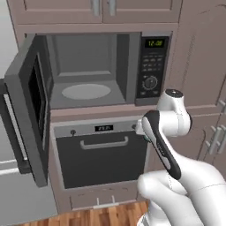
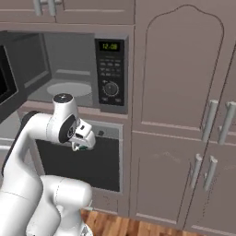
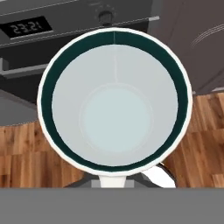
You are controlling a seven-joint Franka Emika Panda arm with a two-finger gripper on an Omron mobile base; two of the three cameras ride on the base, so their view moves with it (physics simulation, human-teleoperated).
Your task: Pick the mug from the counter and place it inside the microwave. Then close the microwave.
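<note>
Nearest to me, the mug (image 3: pixel 114 103) is sitting right under the hand camera, mouth toward the lens, so I am judging that the gripper (image 2: pixel 81 146) is clamping it; the fingers themselves are hidden, and I am saying that as a judgement only. In the right base view a sliver of green is peeking out under the hand, in front of the oven (image 1: pixel 102 159) and well below the cavity.

Beyond the cup, the wooden floor (image 3: pixel 26 148) and the oven's clock are showing, so the hand is pointing downward and the cup is hanging over open space.

Farther off, the microwave (image 1: pixel 90 70) is standing wide open, its door (image 1: pixel 31 110) swung out to the left and the glass turntable (image 1: pixel 86 91) bare. To do this step well, I am planning to lift first, clearing the shelf lip under the cavity, then go in level and centred over the turntable, keeping clear of the door edge and the control panel (image 1: pixel 152 66).
</note>
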